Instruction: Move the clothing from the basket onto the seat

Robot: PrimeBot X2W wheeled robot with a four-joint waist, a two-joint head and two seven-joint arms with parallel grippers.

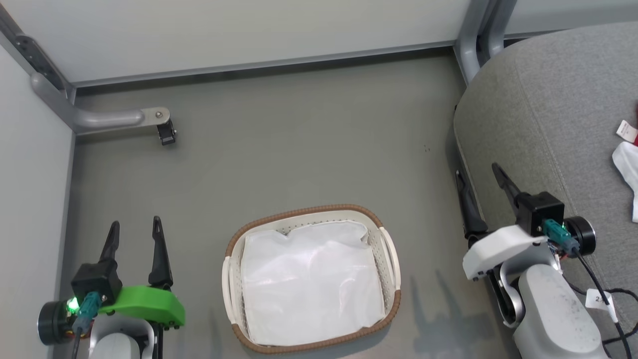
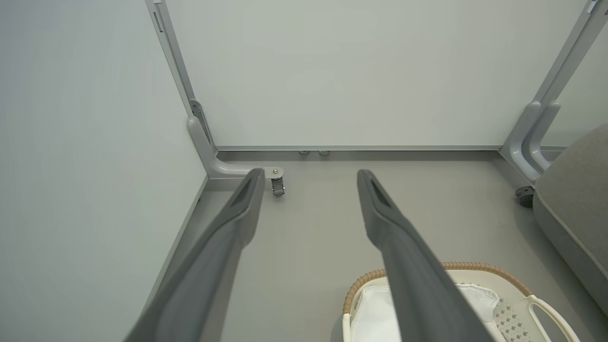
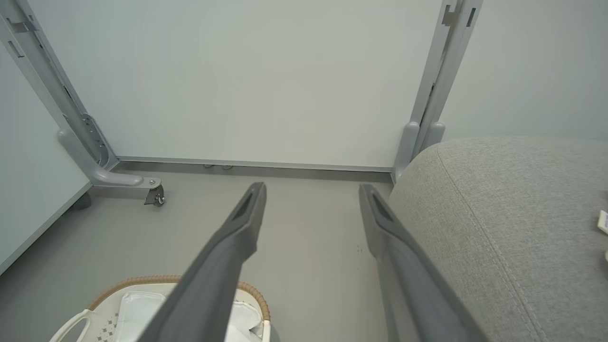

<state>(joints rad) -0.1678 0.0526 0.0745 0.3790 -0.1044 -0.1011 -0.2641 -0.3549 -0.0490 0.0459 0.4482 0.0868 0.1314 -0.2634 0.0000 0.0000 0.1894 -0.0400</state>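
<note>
The small oval basket (image 1: pixel 385 259), white perforated plastic with a brown woven-look rim, stands on the grey floor (image 1: pixel 299 149) in the lower middle of the head view. Inside it the plain white cloth liner (image 1: pixel 309 284) lies loosely across the bottom. The clothing (image 1: pixel 626 167) is on the grey upholstered seat (image 1: pixel 538 114) at the right. It appears as a fold of white fabric at the very right edge of the head view, with a sliver of red above it and a small white label (image 1: pixel 626 129) close by; the rest is cut off by the picture's edge. The left claw (image 1: pixel 135 223) hangs over the floor to the left of the basket, well apart from it, its two dark fingers spread wide and gripping nothing. In the left wrist view, the floor and a caster foot (image 2: pixel 278 183) of the partition frame show through the gap between them. The right claw (image 1: pixel 477 172) is at the seat's left edge, to the right of the basket, also spread wide and holding nothing. One of its fingers lies over the floor just beside the cushion, the other over the cushion's rounded edge. Pale partition panels (image 1: pixel 249 30) close off the space behind and on the left.
</note>
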